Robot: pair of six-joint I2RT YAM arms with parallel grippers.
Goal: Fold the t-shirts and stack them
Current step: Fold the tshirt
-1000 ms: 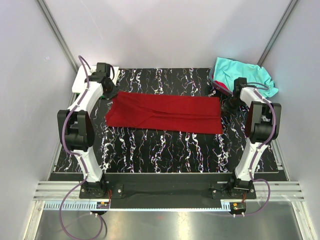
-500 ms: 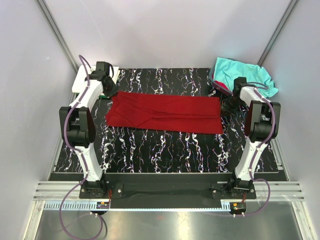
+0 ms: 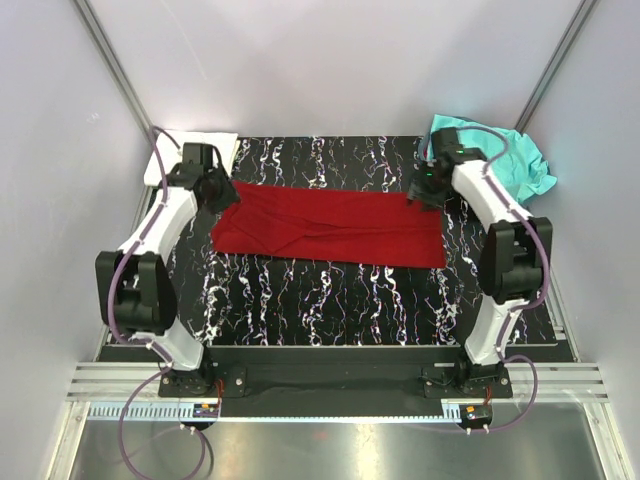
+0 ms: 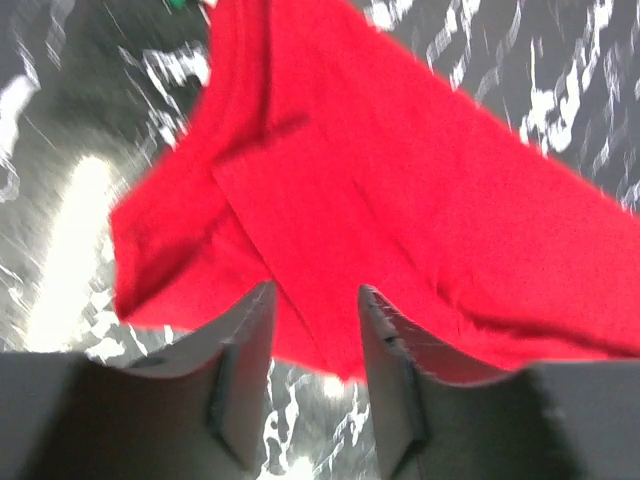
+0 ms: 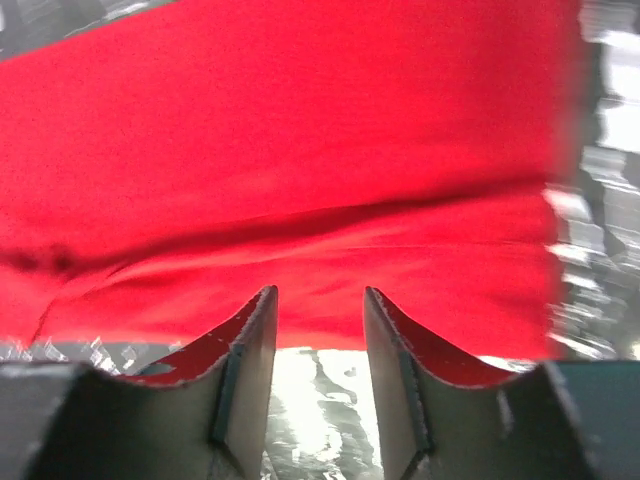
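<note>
The dark red t-shirt [image 3: 330, 225] lies flat as a long folded strip across the black marbled mat [image 3: 330, 300]. My left gripper [image 3: 222, 193] is open and empty over the strip's far left corner; the red cloth [image 4: 400, 180] fills its wrist view, with mat showing between the fingers. My right gripper [image 3: 422, 192] is open and empty over the far right corner; the red cloth [image 5: 300, 150] lies just beyond its fingertips. A turquoise t-shirt [image 3: 495, 155] is crumpled at the back right. A white folded shirt [image 3: 195, 145] sits at the back left. The green one is almost hidden.
White walls with metal rails enclose the table on three sides. The arm bases stand on a black bar [image 3: 330, 380] at the near edge. Bare mat lies in front of the red strip.
The right arm swung inward and the left drew back a little: the left gripper moved from the white shirt's side onto the strip's left corner, the right from beside the strip's right end onto its far right corner. The shirt has not moved.
</note>
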